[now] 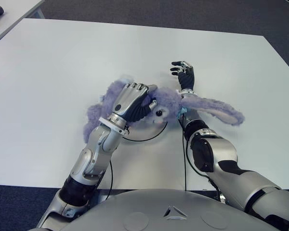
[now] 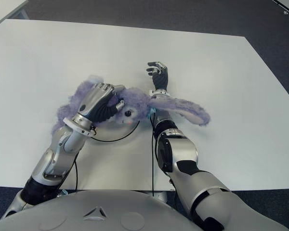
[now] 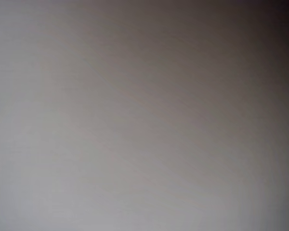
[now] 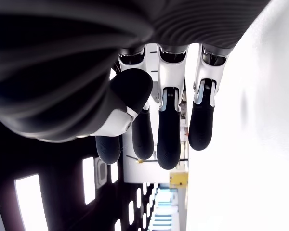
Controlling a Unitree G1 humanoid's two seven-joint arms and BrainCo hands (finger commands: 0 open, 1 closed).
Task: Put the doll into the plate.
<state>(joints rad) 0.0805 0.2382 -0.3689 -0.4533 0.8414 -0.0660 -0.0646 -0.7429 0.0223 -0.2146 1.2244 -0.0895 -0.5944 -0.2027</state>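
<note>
Doll: our purple plush rabbit (image 1: 168, 107) lies on the white table (image 1: 62, 72), its long axis running across us from left to right, one long ear (image 1: 216, 109) draped over our right forearm.
Plate: we see only a thin dark curved rim (image 1: 144, 138) under the doll's head; the doll already seems to lie partly over it, though we cannot tell how far.
Left hand: our left hand (image 1: 132, 100) is on top of the doll's body, fingers curled into the fur and gripping it.
Right hand: our right hand (image 1: 184, 73) shows just beyond the doll, fingers half curled, holding nothing.
Key relation: the doll sits directly under the left fingers, so the left hand is the nearer one.
Next move: we judge the doll must be centred on the plate, then released.
Writing: none that we can read.
</note>
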